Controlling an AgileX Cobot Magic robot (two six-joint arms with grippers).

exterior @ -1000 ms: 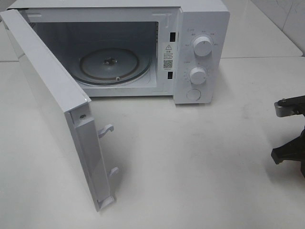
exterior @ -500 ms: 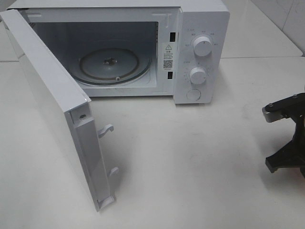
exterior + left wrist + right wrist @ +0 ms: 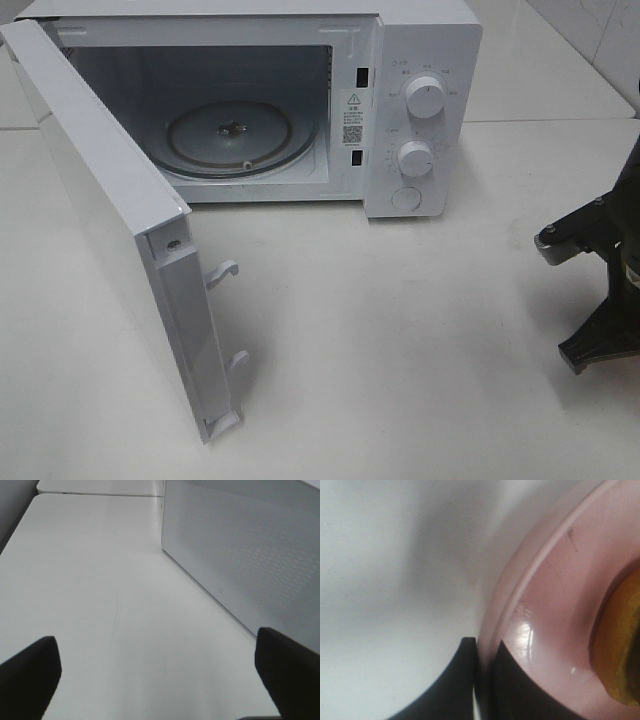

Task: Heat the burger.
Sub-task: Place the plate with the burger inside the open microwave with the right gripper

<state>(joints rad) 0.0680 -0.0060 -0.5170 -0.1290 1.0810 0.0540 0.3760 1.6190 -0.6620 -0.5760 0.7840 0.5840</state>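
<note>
Microwave (image 3: pixel 425 60) door (image 3: pixel 90 190) open, turntable (image 3: pixel 240 135) bare. At four o'clock, right fingers (image 3: pixel 447 690) pinch the plate (image 3: pixel 555 610) rim, burger (image 3: pixel 620 645) aboard; left fingers (image 3: pixel 30 670) spread, empty. Loading, closing, heating remain.

White microwave (image 3: pixel 425 35) at back of bench (image 3: pixel 400 360), door (image 3: pixel 95 190) swung wide open toward front left. Cavity bare but for round glass turntable (image 3: pixel 240 135). Two latch hooks (image 3: pixel 224 272) jut from door's free edge, one above other. Control panel on right: upper knob (image 3: pixel 426 99), lower knob (image 3: pixel 415 158), round button (image 3: pixel 406 198) beneath. Sticker (image 3: pixel 353 118) on frame beside cavity. Black right arm (image 3: pixel 615 335) partly in view at right edge, well apart from microwave; jaws not visible.
</note>
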